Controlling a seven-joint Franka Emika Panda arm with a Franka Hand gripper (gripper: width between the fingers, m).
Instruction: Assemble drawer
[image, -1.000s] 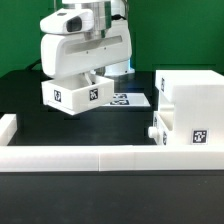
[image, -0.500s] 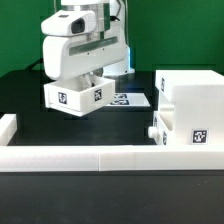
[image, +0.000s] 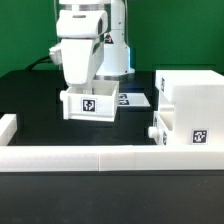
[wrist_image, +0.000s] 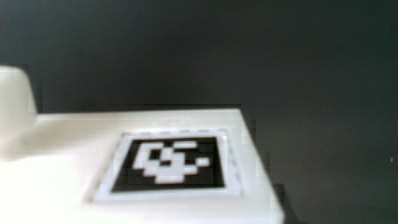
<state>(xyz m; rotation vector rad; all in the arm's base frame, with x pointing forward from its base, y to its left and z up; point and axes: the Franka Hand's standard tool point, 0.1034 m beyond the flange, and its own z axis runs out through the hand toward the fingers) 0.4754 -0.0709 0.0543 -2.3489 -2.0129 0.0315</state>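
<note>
My gripper (image: 88, 87) is shut on a small white tray (image: 92, 104) and holds it just above the black table, left of centre; its fingertips are hidden behind the hand and the tray. The tray's tagged face is turned toward the exterior camera. In the wrist view the tray's white surface with a black-and-white tag (wrist_image: 169, 160) fills the lower left, blurred. The large boxy casing (image: 195, 105) stands at the exterior view's right, apart from the held tray. A second tray's knobbed front (image: 158, 129) shows at the casing's lower left side.
The marker board (image: 133, 99) lies flat on the table behind the held tray, between it and the casing. A low white wall (image: 100, 158) runs along the table's front edge, with a raised end piece (image: 8, 126) at the exterior view's left.
The arm has turned the tray, so its tagged face now points squarely at the camera instead of at an angle. The casing has not moved.
</note>
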